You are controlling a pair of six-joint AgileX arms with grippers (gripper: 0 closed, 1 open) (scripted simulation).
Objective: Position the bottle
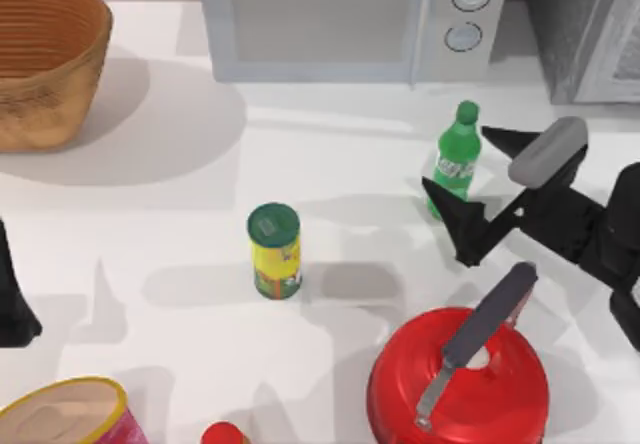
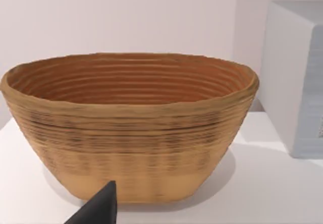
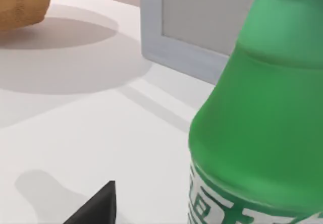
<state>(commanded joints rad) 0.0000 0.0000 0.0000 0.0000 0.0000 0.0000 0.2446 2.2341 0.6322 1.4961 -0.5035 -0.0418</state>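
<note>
Because the bottle (image 1: 456, 160) stands upright on the table's (image 1: 180, 234) right side in front of the microwave (image 1: 350, 19), my right gripper (image 1: 485, 194) reaches in sideways, fingers spread wide beside it, ready to close around its body.

bottle (image 3: 257, 123) cap and base cut off in right wrist view, red-capped item (image 1: 224, 434) cropped at bottom edge
</note>
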